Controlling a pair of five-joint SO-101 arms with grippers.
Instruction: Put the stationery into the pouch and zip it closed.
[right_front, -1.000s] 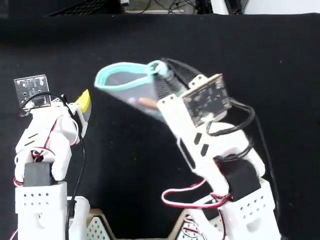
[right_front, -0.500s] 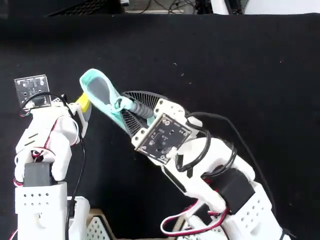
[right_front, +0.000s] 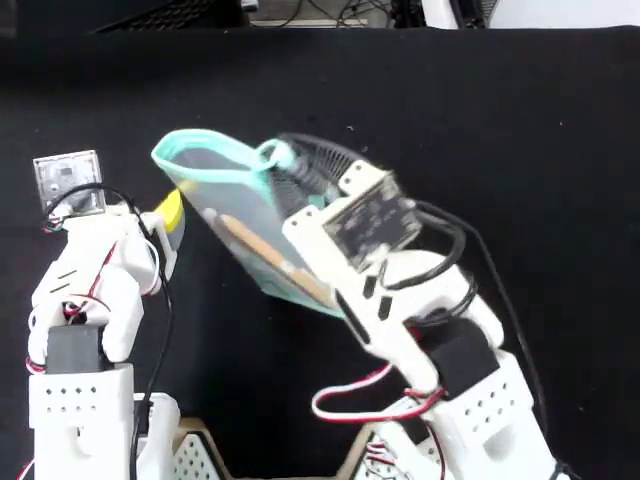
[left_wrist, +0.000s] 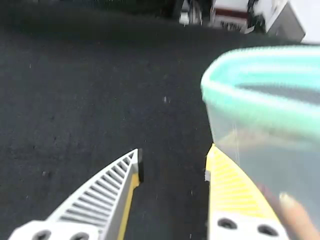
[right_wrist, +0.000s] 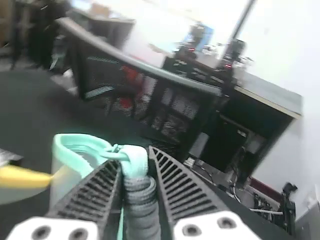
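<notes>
So over the black table (right_front: 520, 150), the clear teal-rimmed pouch (right_front: 240, 230) hangs in the air, its zipper end pinched tight in the right gripper (right_wrist: 134, 150). The left gripper (left_wrist: 172, 157) sits spread apart and empty just beside the pouch. There's a pencil (right_front: 265, 255) inside.

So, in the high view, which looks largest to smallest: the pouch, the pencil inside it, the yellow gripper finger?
1. pouch, clearly largest, though held up nearer the camera.
2. pencil, long but thin.
3. yellow finger, smallest, partly hidden by its arm.

The right pincer (right_front: 283, 162) has twisted back — the pouch (right_front: 245, 228) now hangs broadside.
</notes>
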